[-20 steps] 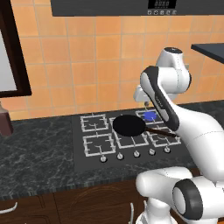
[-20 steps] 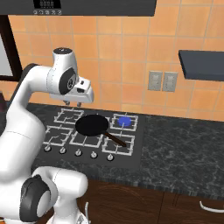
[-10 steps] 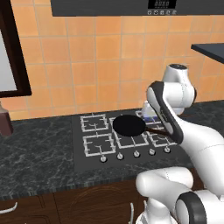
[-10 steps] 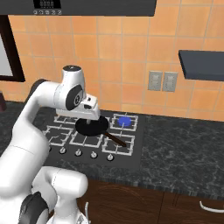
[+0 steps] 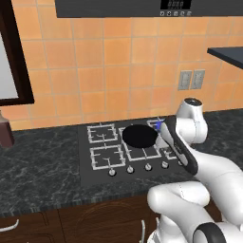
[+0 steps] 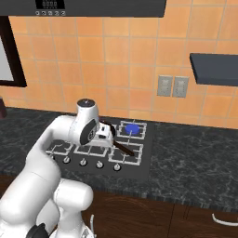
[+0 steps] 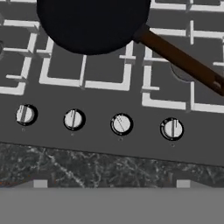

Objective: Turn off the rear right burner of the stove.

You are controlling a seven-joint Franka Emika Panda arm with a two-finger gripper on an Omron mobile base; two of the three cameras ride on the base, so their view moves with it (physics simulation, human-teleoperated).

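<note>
The stove (image 5: 95,167) (image 6: 139,168) is a black cooktop with silvery grates and a row of round knobs (image 5: 130,169) along its front edge. At its back right, the rear right burner (image 6: 132,128) (image 5: 159,124) shows a blue flame disc, partly hidden behind my arm in the left base view. My gripper (image 7: 111,183) hangs open above the front edge with nothing between its tips. Just ahead of it lie several knobs (image 7: 73,119). The third knob (image 7: 121,124) has its mark aslant; the others stand upright.
A round black frying pan (image 7: 92,26) (image 5: 139,135) sits on the middle grates, its brown handle (image 7: 183,61) reaching over the front right grate. Dark stone counter (image 6: 195,162) lies around the stove. A brown bottle (image 5: 5,130) stands far left.
My arm has folded down and forward, bringing the hand from above the pan to low over the stove's front knob row. Pan and flame are unchanged.
</note>
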